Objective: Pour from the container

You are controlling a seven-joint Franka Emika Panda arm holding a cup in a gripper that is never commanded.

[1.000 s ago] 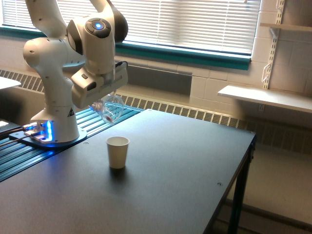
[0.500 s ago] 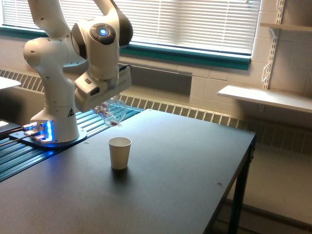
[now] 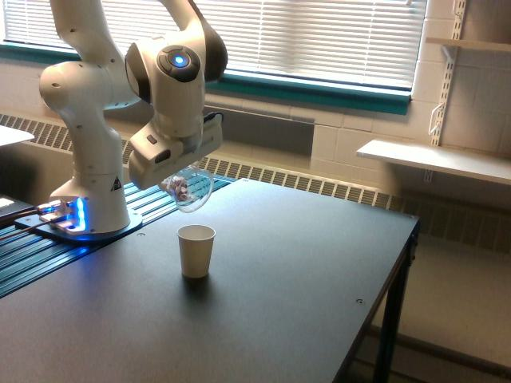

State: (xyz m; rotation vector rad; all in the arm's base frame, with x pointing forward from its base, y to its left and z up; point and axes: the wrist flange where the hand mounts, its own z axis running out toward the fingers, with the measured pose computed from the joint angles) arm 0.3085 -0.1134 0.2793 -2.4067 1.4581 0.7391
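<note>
Daylight comes through the window blinds [image 3: 319,36] behind the scene, bright and slightly blown out. The dark table [image 3: 263,319] carries a soft sheen and a faint shadow beneath the paper cup [image 3: 196,250]. Blue lamps glow on the arm [image 3: 120,104]. The clear container [image 3: 190,188] looks soft, perhaps motion-blurred.

Container [image 3: 188,188]: clear, glossy, see-through wall, looks like glass or hard plastic. Paper cup [image 3: 196,250]: matt white, opaque. Desk [image 3: 271,287]: dark, smooth, matt with faint sheen. Arm [image 3: 172,96]: glossy white plastic shells, dark joint bands.
</note>
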